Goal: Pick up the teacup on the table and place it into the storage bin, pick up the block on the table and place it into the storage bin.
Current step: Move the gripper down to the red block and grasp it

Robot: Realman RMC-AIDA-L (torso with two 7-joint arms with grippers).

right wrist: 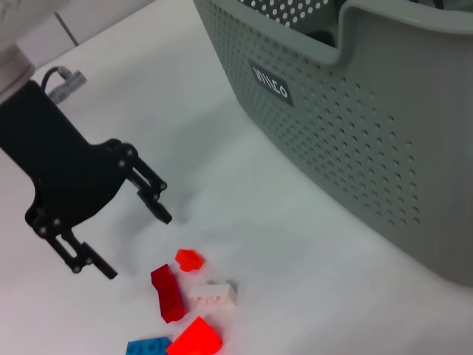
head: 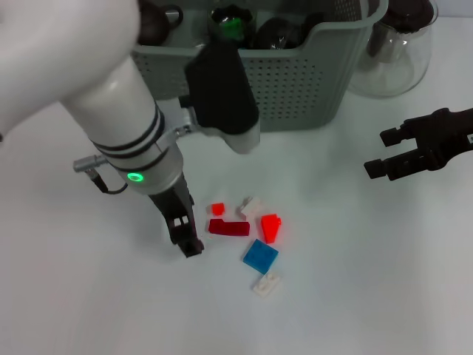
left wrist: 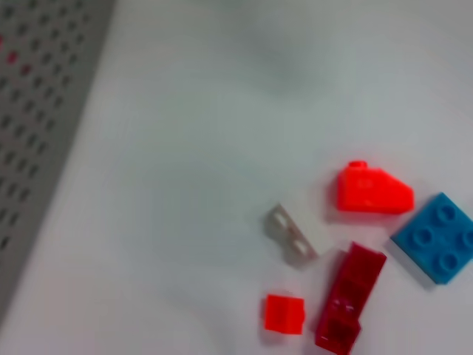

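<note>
Several small blocks lie in a cluster on the white table: a small red block [head: 216, 209], a dark red bar [head: 229, 227], an orange-red wedge [head: 270, 227], a blue plate [head: 260, 255] and two white pieces [head: 251, 205]. My left gripper [head: 186, 233] hangs low just left of the cluster, open and empty; the right wrist view shows it [right wrist: 131, 240] spread beside the small red block [right wrist: 189, 259]. The grey-green storage bin [head: 310, 81] stands behind with dark objects inside. No teacup shows on the table. My right gripper [head: 380, 152] hovers open at the right.
A clear glass pitcher [head: 399, 52] stands right of the bin at the back. The bin's perforated wall [left wrist: 37, 111] is close to the blocks [left wrist: 369, 191] in the left wrist view. Its black label [right wrist: 270, 83] faces the right wrist camera.
</note>
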